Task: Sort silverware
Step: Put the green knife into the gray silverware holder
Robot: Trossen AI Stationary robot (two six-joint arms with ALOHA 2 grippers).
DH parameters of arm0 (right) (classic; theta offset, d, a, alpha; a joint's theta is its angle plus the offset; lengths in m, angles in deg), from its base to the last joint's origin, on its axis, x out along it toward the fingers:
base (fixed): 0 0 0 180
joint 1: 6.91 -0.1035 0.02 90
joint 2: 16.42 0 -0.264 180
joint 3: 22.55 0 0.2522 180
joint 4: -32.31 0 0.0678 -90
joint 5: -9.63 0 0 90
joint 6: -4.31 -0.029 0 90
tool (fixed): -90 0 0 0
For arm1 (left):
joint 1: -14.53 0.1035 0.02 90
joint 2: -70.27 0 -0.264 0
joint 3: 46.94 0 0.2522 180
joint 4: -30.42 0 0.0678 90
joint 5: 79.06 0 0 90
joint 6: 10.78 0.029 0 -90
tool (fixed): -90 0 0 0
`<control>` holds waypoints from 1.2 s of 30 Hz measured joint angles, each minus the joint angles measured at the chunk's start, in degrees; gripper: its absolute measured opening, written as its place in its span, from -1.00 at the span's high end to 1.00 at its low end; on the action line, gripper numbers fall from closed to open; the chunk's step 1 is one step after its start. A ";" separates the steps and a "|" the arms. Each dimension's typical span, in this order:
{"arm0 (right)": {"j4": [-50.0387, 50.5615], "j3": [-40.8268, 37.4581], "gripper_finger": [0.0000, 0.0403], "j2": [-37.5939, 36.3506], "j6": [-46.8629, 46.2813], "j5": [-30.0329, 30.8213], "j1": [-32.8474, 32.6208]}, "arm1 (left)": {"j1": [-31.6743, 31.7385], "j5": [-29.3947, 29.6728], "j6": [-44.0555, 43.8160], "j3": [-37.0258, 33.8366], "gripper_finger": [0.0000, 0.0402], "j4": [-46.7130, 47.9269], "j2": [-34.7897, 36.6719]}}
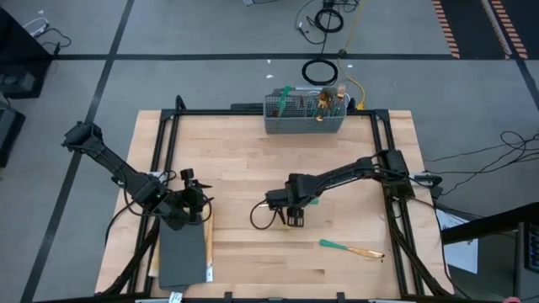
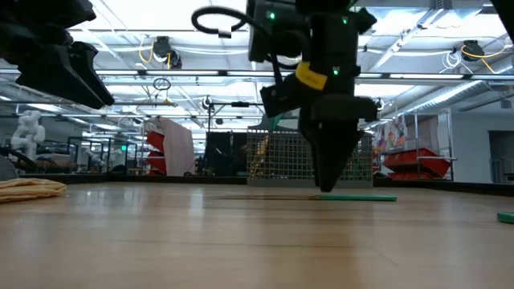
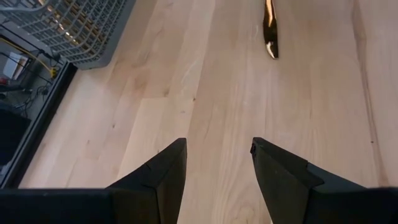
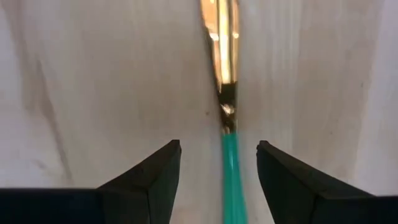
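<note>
One piece of silverware (image 4: 231, 168) lies flat on the wooden table, with a slim teal handle and a narrow gold head (image 4: 221, 43). My right gripper (image 4: 219, 146) points straight down over it near the table's middle (image 1: 295, 219). It is open, one finger on either side of the handle close to the gold head, touching nothing. In the low view its fingertips (image 2: 328, 186) are down by the tabletop and the teal handle (image 2: 361, 197) shows beside them. A second piece (image 1: 349, 247) lies nearer the front right. My left gripper (image 3: 217, 143) waits open at the table's left (image 1: 200, 202).
A grey wire basket (image 1: 305, 118) holding more silverware stands at the far edge. A dark flat pad (image 1: 181, 257) lies at the front left below my left arm. Black frame rails (image 1: 164, 151) run along the table's sides. Bare wood lies between the two arms.
</note>
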 joint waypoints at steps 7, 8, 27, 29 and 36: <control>-5.57 -5.79 0.02 -0.75 0.78 -0.45 0.57 | 0.00 0.40 -0.83 0.00 0.06 -0.34 -0.01; -6.31 -6.54 0.02 -0.87 0.92 -0.62 0.87 | 0.00 0.59 -1.20 0.00 0.06 -0.32 -0.01; -9.48 -9.11 0.99 -0.59 2.05 -8.29 4.98 | 0.00 1.53 -1.49 0.00 0.06 -0.24 -0.01; -8.33 -7.36 0.99 -0.45 1.89 -7.16 4.30 | 0.00 1.53 -1.46 0.00 0.06 -0.23 -0.01; -0.61 -0.50 1.00 0.16 0.98 -3.69 3.38 | 0.00 1.53 -1.44 0.00 0.06 -0.18 -0.01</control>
